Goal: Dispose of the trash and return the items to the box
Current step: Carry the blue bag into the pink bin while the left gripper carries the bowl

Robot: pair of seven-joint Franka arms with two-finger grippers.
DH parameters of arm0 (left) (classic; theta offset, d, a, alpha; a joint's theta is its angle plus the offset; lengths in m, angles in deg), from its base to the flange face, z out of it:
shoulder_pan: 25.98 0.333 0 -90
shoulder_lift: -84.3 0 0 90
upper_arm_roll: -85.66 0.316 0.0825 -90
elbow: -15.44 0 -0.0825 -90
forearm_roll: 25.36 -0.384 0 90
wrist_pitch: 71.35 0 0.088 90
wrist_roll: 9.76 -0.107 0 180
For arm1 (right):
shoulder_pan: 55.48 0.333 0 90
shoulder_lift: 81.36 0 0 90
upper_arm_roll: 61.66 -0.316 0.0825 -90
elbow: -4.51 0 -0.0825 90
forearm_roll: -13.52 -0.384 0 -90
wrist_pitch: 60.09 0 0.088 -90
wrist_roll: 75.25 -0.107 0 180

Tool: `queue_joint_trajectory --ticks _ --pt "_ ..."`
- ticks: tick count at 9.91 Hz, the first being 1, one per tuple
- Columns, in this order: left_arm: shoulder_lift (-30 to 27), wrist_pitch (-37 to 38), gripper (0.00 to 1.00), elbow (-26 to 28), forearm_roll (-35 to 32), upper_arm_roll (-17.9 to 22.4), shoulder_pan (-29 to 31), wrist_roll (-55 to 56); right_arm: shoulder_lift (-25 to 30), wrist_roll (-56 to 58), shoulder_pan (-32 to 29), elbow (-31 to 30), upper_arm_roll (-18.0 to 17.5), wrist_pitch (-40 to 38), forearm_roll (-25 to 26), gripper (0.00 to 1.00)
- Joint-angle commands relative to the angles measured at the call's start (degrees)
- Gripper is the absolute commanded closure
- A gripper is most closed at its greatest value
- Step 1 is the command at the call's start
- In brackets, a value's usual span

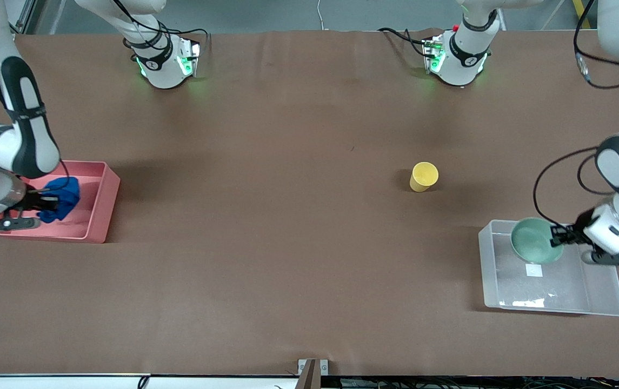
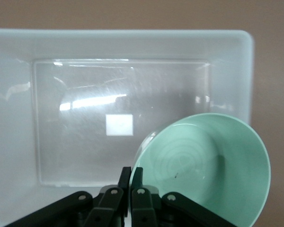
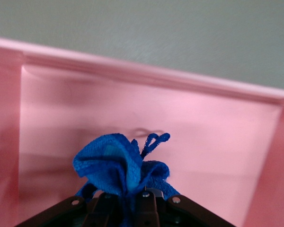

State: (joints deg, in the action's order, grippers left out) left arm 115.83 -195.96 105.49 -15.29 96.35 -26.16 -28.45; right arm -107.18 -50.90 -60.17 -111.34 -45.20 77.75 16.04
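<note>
- Blue cloth wad (image 1: 61,199) is pinched by the right gripper (image 1: 44,204) over the pink bin (image 1: 105,201), which sits at the right arm's end of the bench.
- Mint-green bowl (image 1: 533,241) hangs tilted over the clear box (image 1: 550,302), near the bench corner at the left arm's end; the left gripper (image 1: 558,236) has its 2 fingers pressed together on the bowl's rim.
- Yellow cup (image 1: 423,176) stands alone mid-bench, well apart from the box.
</note>
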Motion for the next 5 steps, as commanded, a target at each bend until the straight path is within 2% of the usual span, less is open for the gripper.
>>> queue_joint_trajectory --ticks 1,3,4,5 --pt "8.3 0.8 0.99 -5.2 1.1 0.9 0.5 -1.5 -0.3 0.6 0.2 -0.3 0.1 -0.1 -1.2 0.0" --pt "10.8 0.4 0.98 -5.5 1.0 0.9 0.6 -2.2 0.8 0.2 0.6 0.3 0.1 -1.7 -1.2 0.0" --pt "12.0 0.0 0.97 -5.4 1.2 0.9 0.8 -2.8 3.5 -0.1 0.6 1.8 0.0 -5.0 -1.2 0.0" --pt "12.7 -1.5 0.94 -5.3 1.3 0.9 0.6 -2.8 6.6 -1.3 1.0 4.6 -0.1 -11.5 -1.2 0.0"
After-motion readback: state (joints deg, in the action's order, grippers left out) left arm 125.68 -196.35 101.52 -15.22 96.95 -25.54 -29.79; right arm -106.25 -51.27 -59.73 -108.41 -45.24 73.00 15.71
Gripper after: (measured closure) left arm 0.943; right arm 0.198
